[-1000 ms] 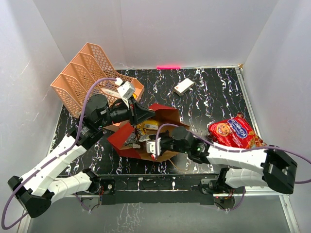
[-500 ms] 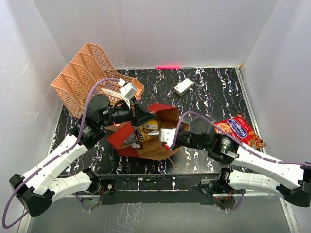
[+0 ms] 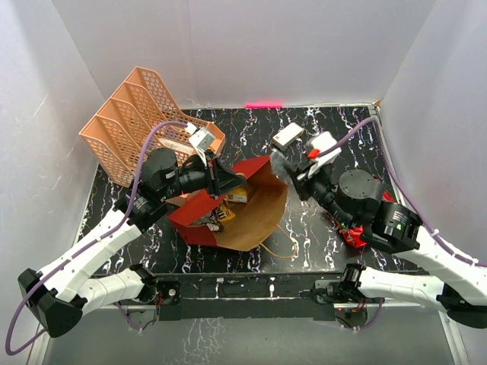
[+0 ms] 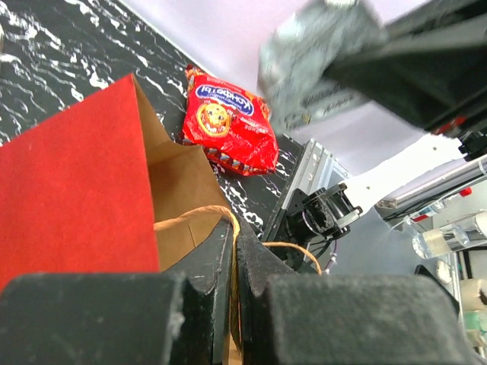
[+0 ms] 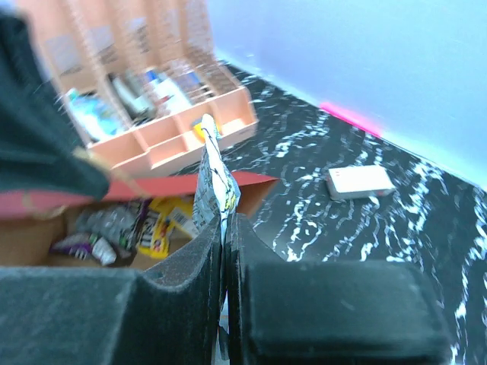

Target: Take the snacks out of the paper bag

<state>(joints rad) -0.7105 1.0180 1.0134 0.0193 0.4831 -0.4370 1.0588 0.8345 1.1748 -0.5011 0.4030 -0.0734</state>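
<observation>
Grey wrapper — above paper bag rim

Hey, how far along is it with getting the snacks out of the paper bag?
Done: the red cookie packet lies outside the paper bag. In hand: the right end effector is shut on a silvery wrapper, held in the air near the bag, while the left end effector pinches the bag's twine handle. Left: a yellow wrapper and dark wrappers lie inside.
</observation>
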